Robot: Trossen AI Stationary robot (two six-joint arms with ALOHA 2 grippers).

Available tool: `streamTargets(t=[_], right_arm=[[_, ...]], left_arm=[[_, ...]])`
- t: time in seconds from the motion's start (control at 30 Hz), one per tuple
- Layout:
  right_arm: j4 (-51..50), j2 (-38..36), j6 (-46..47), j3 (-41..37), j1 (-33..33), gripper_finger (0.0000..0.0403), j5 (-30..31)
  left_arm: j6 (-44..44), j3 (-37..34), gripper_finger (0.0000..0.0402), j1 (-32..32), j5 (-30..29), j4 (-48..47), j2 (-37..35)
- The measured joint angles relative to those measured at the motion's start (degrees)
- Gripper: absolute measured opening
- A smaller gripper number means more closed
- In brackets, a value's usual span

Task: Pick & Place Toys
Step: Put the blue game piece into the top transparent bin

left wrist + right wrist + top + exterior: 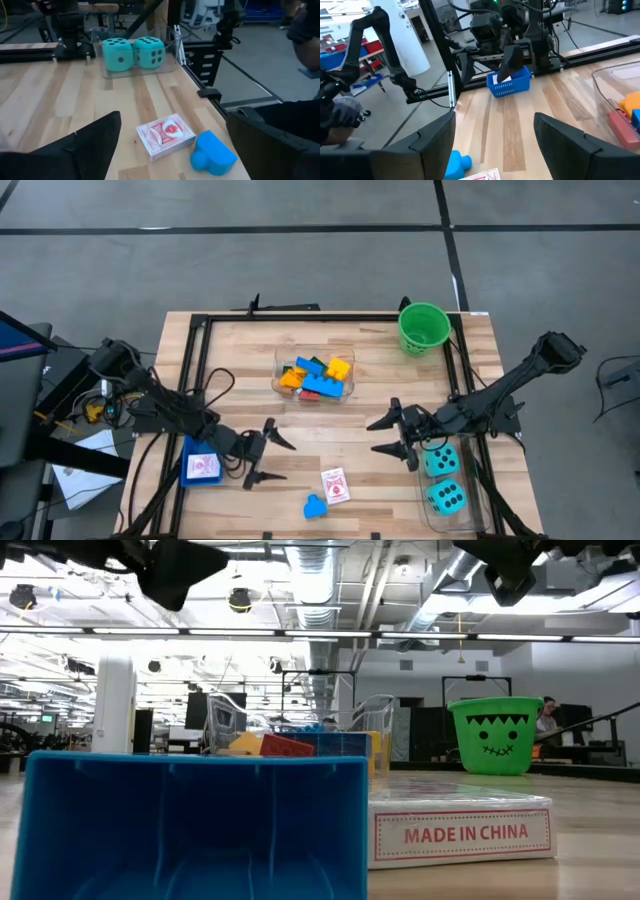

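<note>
- A blue brick (315, 506) lies at the near edge of the table (250, 350), closest to the low camera, with a red-and-white card pack (335, 485) just beside it; the pack's edge reads "MADE IN CHINA" in the low view (460, 833).
- At the left, a blue tray (201, 463) holds another red-and-white card (203, 468).
- The left gripper (272, 457) hangs just right of that tray and left of the card pack, above the wood; its fingers (75, 150) stand wide apart with nothing between them.
- In the middle, farther back, a clear tub (314, 374) holds a heap of bricks (318, 377): blue, yellow, orange, green and a bit of red.
- Right of centre, the right gripper (392, 435) hovers over bare table, its fingers (432, 137) spread apart and empty, pointing toward the middle.
- Just right of that gripper, a second clear tub (452, 485) at the table's right edge holds two teal dice (442, 478) with black dots, one behind the other.
- A green bucket (423, 327) with a face on it stands at the far right corner, well apart from both grippers.
</note>
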Motion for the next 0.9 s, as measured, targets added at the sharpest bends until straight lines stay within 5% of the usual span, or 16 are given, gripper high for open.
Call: streamTargets(t=[0.23,0.6,0.9], right_arm=[[0.3,-0.1,-0.2,0.0,0.1,0.0260,0.0],[1.0,-0.1,-0.2,0.0,0.9,0.0260,0.0],[1.6,-0.1,-0.2,0.0,2.8,0.0260,-0.1]], left_arm=[[0.2,7.9,0.0356,-0.1,3.4,-1.8,11.1],[9.1,26.7,0.0340,0.7,18.0,-14.3,32.8],[9.2,30.9,0.0329,0.3,20.9,-14.2,37.3]])
